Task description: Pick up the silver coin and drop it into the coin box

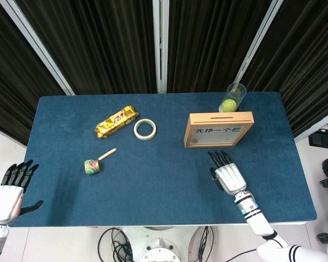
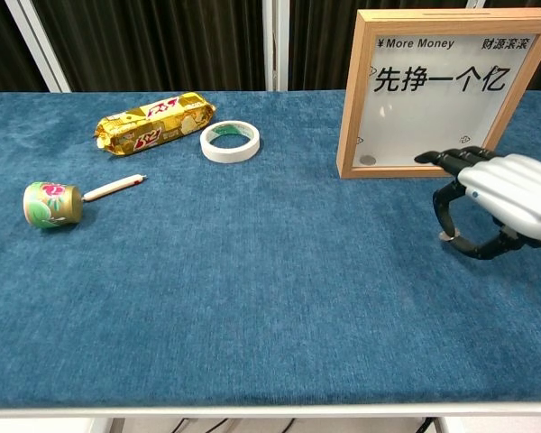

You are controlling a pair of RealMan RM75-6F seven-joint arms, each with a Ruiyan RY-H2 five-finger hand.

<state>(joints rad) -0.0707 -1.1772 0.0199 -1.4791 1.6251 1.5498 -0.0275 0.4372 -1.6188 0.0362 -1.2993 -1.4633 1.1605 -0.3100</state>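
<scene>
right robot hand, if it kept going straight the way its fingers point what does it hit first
Most likely the coin box: the right robot hand points at the lower edge of its wooden frame with only bare blue table between them. The gap looks small, though depth is unclear.

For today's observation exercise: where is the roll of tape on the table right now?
In the head view, the roll of tape lies flat near the table's middle, just right of the gold snack packet and left of the wooden coin box.

Both the right hand (image 2: 500, 203) and the left hand (image 1: 12, 188) have glossy silver-white shells over the back with black fingers, and the right forearm (image 1: 252, 211) is a white tube with a dark ring at the wrist.
</scene>
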